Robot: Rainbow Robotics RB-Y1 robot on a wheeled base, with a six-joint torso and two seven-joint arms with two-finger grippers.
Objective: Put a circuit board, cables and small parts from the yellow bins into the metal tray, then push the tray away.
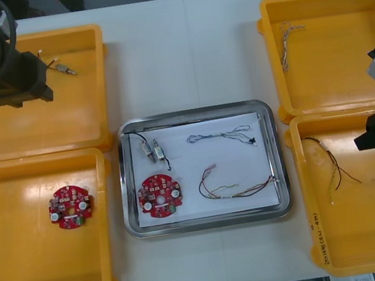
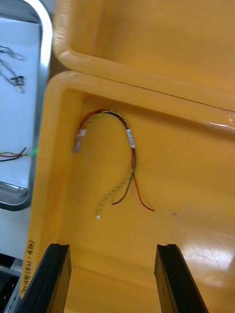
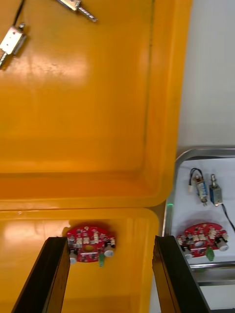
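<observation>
The light table (image 1: 160,52) carries a metal tray (image 1: 280,162) and four yellow bins (image 1: 102,82). Two bins lie beneath and beside the left gripper (image 3: 110,239), two beneath and beside the right gripper (image 2: 112,247), and the tray sits between the two grippers.

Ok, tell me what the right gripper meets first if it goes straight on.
Likely the red and yellow cable in the yellow bin; the open right gripper points toward it, depth unclear.

A line of dark handwriting (image 1: 319,232) in brackets ran along the rim of the near right yellow bin (image 1: 301,166), on its metal tray (image 1: 281,169) side; its characters could not be read. A white tag (image 2: 130,137) on the red and yellow cable (image 2: 133,164) showed nothing legible.
</observation>
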